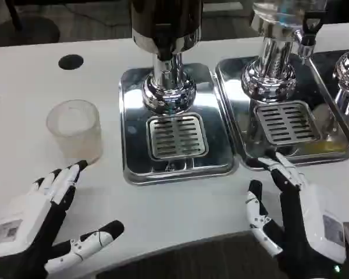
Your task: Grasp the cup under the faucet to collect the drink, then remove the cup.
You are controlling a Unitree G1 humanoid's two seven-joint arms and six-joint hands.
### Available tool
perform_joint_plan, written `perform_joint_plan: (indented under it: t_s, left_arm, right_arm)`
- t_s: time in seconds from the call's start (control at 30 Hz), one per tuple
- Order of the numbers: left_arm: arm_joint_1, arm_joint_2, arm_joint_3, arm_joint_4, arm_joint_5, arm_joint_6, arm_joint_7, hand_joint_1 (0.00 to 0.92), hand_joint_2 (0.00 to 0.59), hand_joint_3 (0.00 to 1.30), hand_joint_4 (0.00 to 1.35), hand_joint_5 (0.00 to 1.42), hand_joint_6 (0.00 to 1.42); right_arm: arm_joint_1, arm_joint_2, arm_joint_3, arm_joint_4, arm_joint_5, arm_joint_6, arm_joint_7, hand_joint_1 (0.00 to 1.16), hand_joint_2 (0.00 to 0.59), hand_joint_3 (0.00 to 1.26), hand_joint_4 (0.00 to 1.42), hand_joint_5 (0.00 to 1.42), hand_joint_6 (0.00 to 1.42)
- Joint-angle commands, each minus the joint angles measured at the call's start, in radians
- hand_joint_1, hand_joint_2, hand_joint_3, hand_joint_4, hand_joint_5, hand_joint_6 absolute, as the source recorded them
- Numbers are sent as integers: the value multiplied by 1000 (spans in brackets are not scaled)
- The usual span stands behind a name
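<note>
Partly cropped: dispenser tops (166, 23); cup (74, 129) translucent, contents unclear.

Head view: one camera, sitting high on the robot, looking steeply down and forward across the white table (23, 75) (close range), taking in near edge through to dispenser bases (168, 93).

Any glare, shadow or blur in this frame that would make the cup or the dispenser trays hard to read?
Head view: strong glare and dark reflections on the left steel drip tray and the middle one; the frosted plastic cup has low contrast against the white table and soft edges; soft shadows lie under the left hand and right hand; no motion blur.
</note>
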Motion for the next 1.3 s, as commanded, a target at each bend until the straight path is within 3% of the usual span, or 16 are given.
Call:
perform_joint_plan:
  t_s: [0.03, 0.57, 0.93, 1.3]
  left_arm:
    - [1, -1, 1, 7, -8, 9, -13, 0, 86, 0, 0, 0, 0]
    - [-1, -5, 24, 27, -43, -12, 16, 0, 86, 0, 0, 0, 0]
    - [-28, -33, 114, 116, -146, -112, 107, 0, 103, 47, 0, 82, 267]
    - [-142, -10, 158, 233, -240, -89, 37, 9, 60, 0, 0, 116, 303]
  right_arm:
    - [-2, -2, -7, -4, 7, -12, 1, 378, 545, 383, 174, 184, 253]
    - [-3, 5, -6, -8, 18, -6, 7, 378, 545, 384, 180, 184, 264]
    - [4, 28, -4, -9, 16, 4, -2, 378, 545, 384, 187, 192, 265]
    - [3, 36, -6, -5, 17, 0, -5, 378, 545, 384, 187, 194, 266]
